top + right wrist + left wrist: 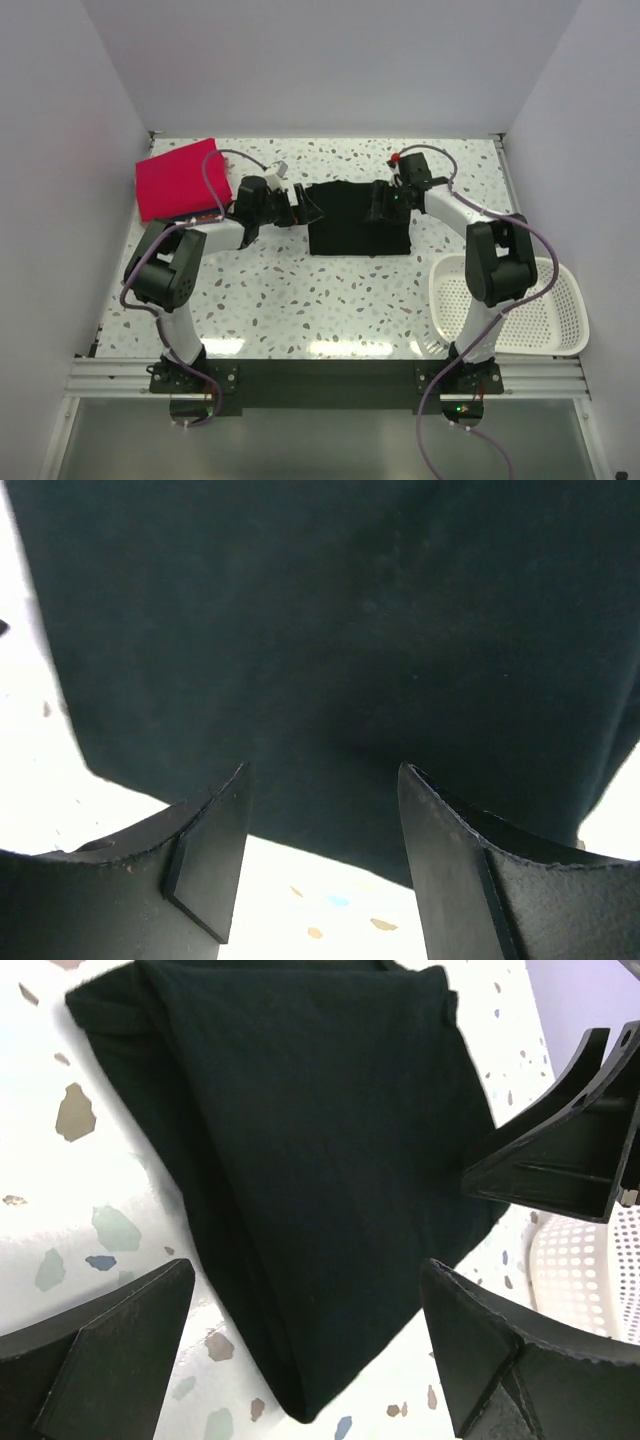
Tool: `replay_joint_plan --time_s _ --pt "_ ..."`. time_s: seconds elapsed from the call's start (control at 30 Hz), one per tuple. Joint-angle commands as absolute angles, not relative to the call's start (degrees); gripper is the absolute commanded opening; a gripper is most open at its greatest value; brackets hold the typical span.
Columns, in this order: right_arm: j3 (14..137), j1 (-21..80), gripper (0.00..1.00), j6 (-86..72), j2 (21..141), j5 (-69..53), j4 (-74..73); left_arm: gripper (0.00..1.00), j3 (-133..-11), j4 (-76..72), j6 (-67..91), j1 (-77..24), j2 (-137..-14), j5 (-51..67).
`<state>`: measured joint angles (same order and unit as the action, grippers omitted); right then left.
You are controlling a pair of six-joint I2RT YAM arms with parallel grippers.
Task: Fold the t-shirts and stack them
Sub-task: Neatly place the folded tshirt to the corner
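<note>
At counter (330, 300) centre, black t-shirt (358, 222) sits between left end effector (308, 207) (its 9 o'clock edge) and right end effector (380, 205) (3 o'clock), both spread, empty. Folded red t-shirt (180, 178) at 10 o'clock, nearer left arm.

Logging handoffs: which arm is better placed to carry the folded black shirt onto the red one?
Left, probably: the left gripper is open beside the black shirt, and the red shirt lies far left, nearer it.
</note>
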<state>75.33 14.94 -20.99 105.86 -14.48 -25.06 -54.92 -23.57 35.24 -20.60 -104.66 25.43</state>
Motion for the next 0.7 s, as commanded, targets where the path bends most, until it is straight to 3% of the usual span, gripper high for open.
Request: replay_joint_plan --time_s 0.0,0.67 --pt "74.45 14.77 0.63 -21.18 108.10 -14.77 -23.47 1.00 -53.88 -30.84 36.21 -20.30 -107.40 26.28" --pt "74.88 14.85 0.62 -19.86 112.67 -15.12 -23.82 1.00 -58.18 -38.67 37.18 -20.83 -120.50 29.09"
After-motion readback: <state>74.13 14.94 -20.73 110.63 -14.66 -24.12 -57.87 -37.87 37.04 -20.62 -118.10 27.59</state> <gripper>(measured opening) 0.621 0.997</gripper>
